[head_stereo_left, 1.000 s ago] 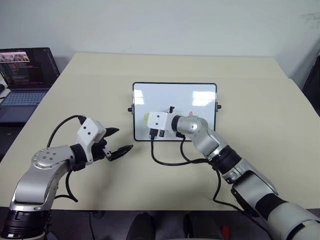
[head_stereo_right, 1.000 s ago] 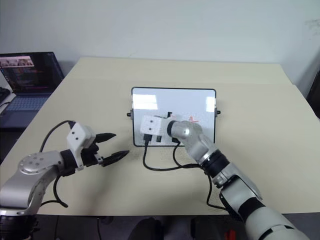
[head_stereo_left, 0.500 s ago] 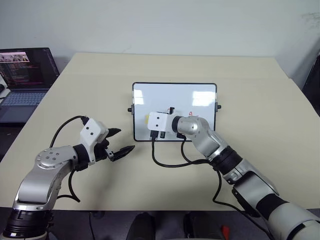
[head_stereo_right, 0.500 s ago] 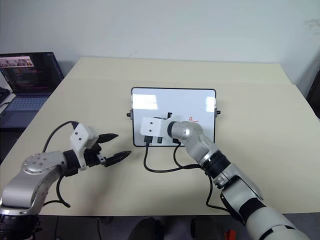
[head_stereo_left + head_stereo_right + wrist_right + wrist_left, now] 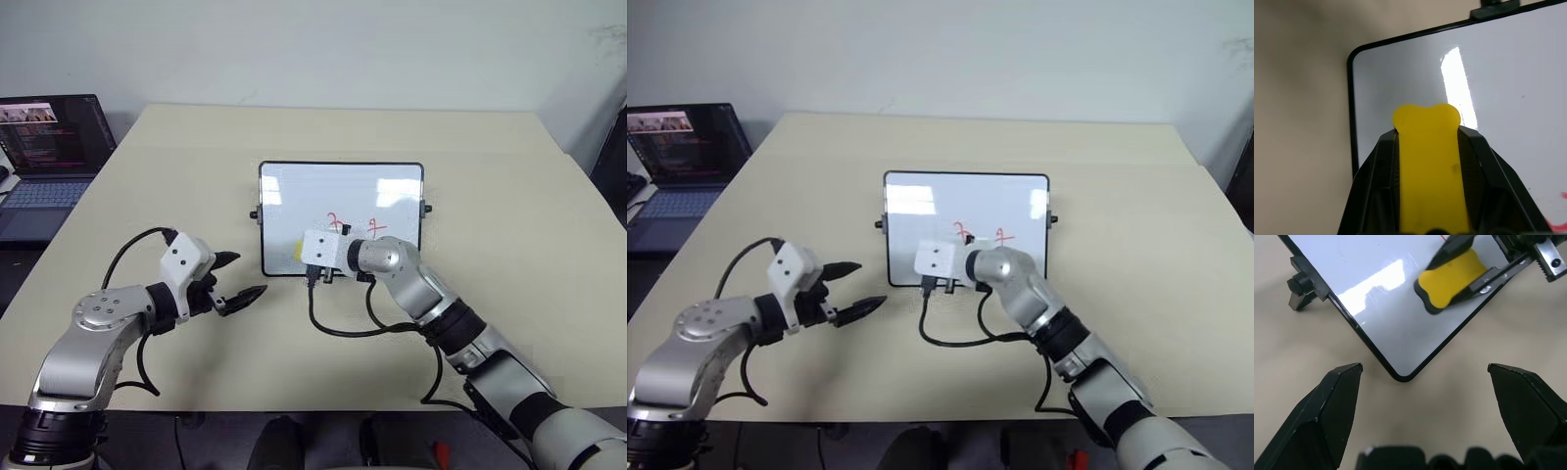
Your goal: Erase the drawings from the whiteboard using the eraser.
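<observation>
Right hand (image 5: 1462,265) grips the yellow eraser (image 5: 1429,166) over the whiteboard's (image 5: 323,191) near-left part, beside red drawings (image 5: 355,223) too scrawled to read. Left hand (image 5: 239,277) hovers open above the beige counter (image 5: 509,206); a laptop (image 5: 44,157) glows by the white wall (image 5: 313,49).

The right gripper (image 5: 312,257) has slid nearer, uncovering two red drawings (image 5: 355,224).
</observation>
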Controlling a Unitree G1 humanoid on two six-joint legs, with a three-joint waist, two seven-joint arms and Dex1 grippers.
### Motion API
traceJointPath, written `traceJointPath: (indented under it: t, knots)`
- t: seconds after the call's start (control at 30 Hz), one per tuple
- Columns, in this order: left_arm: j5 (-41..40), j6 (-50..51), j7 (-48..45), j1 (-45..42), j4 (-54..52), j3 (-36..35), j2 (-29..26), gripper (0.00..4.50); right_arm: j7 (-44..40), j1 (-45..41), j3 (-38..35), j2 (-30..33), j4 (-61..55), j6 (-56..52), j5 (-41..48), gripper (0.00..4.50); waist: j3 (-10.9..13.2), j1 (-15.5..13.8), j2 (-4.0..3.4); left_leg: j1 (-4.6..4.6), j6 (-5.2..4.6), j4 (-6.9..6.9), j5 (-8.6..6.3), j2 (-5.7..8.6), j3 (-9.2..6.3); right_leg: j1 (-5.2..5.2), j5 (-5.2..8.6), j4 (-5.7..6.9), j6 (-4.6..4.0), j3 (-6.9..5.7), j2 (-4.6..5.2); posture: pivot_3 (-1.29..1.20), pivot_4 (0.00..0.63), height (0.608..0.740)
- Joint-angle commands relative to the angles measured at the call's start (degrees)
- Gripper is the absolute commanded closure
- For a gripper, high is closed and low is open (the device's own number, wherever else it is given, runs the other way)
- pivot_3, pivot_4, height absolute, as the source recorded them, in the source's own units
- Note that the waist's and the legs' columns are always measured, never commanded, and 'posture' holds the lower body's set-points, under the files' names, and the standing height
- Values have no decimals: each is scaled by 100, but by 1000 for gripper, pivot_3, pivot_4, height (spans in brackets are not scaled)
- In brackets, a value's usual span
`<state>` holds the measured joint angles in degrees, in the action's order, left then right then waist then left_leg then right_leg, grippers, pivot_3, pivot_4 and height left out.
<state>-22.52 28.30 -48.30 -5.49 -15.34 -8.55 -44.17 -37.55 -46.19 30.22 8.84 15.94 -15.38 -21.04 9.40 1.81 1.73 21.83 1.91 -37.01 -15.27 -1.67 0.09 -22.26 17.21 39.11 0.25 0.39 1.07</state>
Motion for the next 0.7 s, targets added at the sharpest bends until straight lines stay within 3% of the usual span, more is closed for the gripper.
traceJointPath:
  t: [0.03,0.33,0.53,0.7]
  knots:
    - [-23,-86,-18,-66,-103,-61,-17,0,367,-206,-332,-125,121,-42,28,3222,0,-3,0,0,0,0,0,0,0,0,0,0,0,0,0,0,150,740]
    - [-29,-96,-18,-53,-104,-83,-23,0,278,51,-302,-46,-145,-82,14,3222,0,-2,0,6,1,5,-2,0,2,-1,1,-11,0,1,1,0,150,740]
    - [-23,-121,-23,-180,-54,-57,-14,0,-106,383,-990,-22,-1649,-978,799,3226,3,-21,-1,12,1,4,-2,1,-2,-3,1,-13,0,-2,1,0,150,740]
    - [-49,-243,7,-235,-52,-61,93,0,-440,1044,-1370,448,-2881,-1458,1310,3227,4,-16,-2,21,2,6,-3,0,-2,-6,5,-20,5,-3,1,0,150,740]
